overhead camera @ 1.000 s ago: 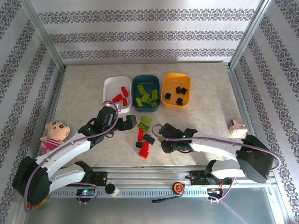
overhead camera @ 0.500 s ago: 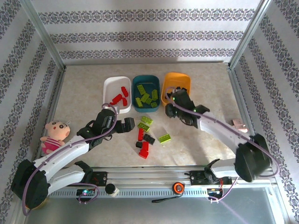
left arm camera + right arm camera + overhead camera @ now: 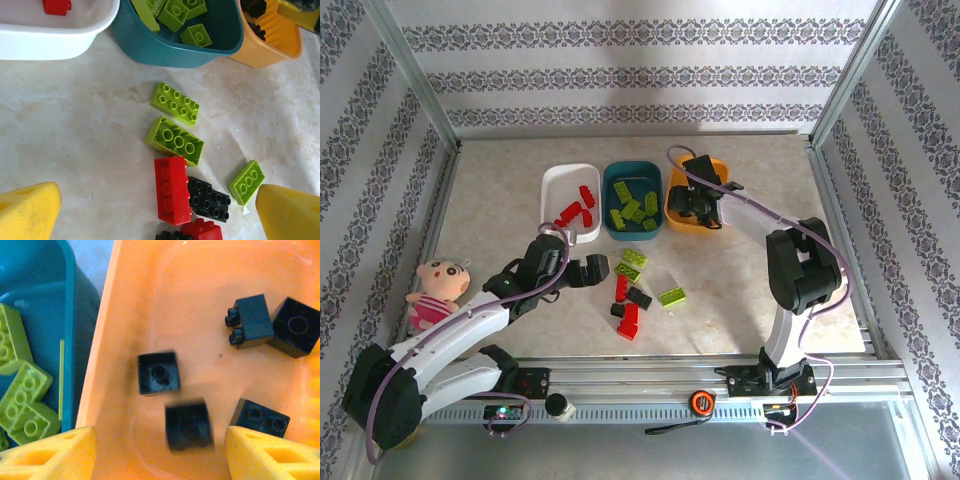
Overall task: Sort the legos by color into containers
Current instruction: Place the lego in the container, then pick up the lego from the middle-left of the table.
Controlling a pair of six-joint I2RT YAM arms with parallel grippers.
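Smearing into a blur inside the orange container: one black lego, its studs unreadable. Getting cut off by the left wrist view's bottom edge: a red lego and a second black lego. Running off its top edge: the white container.

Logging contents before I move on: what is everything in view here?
white tub: one, left of the row; several red bricks inside
teal tub: one, middle; several green bricks inside
orange tub: one, right; five black bricks inside
loose bricks: seven or so, green, red, black; table, before the tubs
plush doll: one, pink; far left
left gripper: one, yellow, open; by the loose bricks
right gripper: one, yellow, open; over the orange tub
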